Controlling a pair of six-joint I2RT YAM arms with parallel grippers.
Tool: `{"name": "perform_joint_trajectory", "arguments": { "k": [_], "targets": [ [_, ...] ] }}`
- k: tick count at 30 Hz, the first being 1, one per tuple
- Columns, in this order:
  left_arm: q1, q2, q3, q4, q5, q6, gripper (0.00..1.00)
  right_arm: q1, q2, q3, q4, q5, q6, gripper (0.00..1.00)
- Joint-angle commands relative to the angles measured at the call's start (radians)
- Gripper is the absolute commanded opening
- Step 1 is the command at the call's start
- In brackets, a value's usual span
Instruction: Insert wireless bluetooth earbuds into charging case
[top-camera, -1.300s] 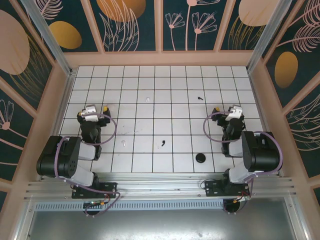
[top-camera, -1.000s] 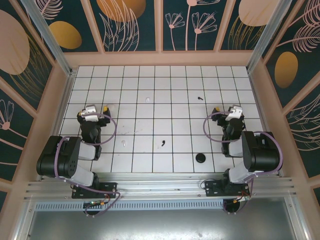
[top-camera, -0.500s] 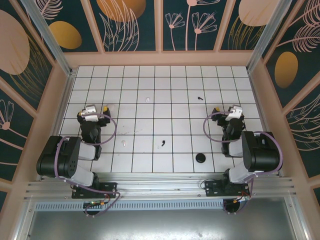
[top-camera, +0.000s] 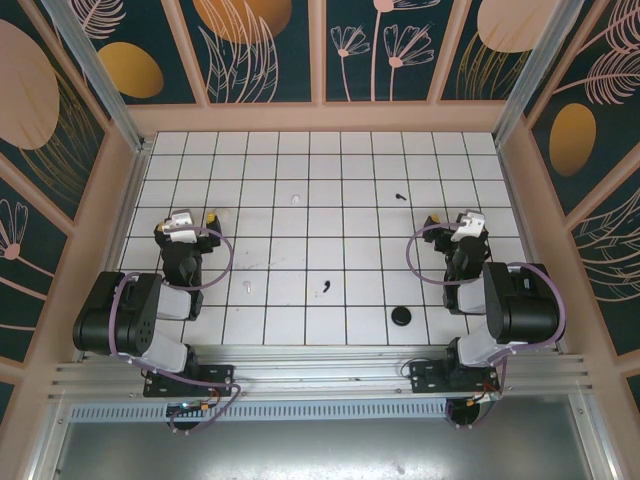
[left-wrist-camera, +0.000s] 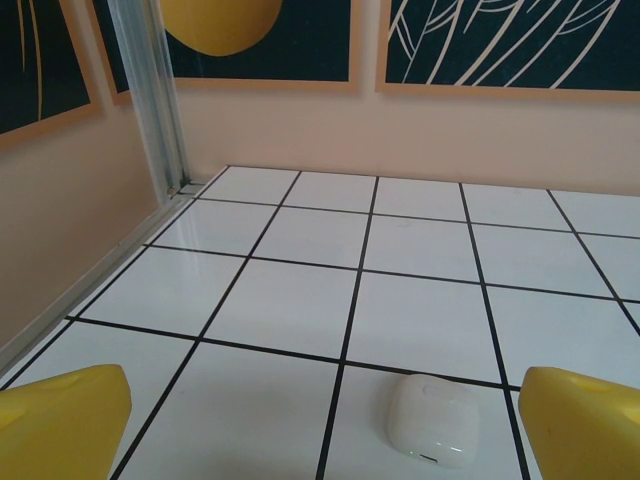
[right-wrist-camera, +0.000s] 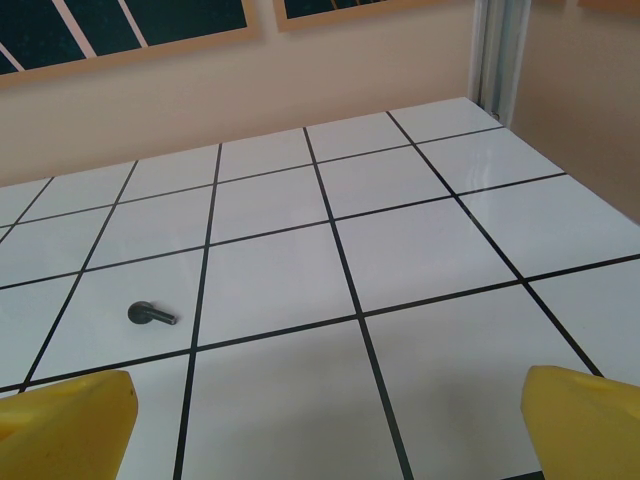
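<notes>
Both spread wide: L tool (left-wrist-camera: 325, 425), R tool (right-wrist-camera: 325, 420).

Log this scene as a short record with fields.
floor: white tiles with black grout
left gripper: open, empty
right gripper: open, empty
white rounded charging case: on the floor just ahead of the left gripper, untouched
far black stemmed earbud: lying loose ahead of the right gripper
near black stemmed earbud: loose near the floor's middle
round black puck: near edge, right of centre
two small white items: on the floor, too small to identify
</notes>
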Motion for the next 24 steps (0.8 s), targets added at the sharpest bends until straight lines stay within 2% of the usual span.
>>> {"name": "perform_joint_trajectory", "arguments": {
  "k": [1, 20, 23, 24],
  "targets": [
    [0.008, 0.002, 0.014, 0.006, 0.006, -0.010, 0.99, 0.007, 0.007, 0.014, 0.041, 0.005, -0.011, 0.99],
    [0.008, -0.004, 0.002, 0.027, -0.008, -0.010, 0.98, 0.006, 0.006, 0.011, 0.044, 0.007, -0.012, 0.99],
    [0.008, -0.062, 0.015, -0.045, -0.035, -0.023, 0.99, 0.006, -0.023, 0.012, 0.016, 0.061, 0.013, 0.99],
    [0.008, -0.088, 0.029, -0.092, -0.044, -0.026, 0.98, 0.000, -0.033, 0.010, 0.014, 0.040, 0.014, 0.99]
  ]
}}
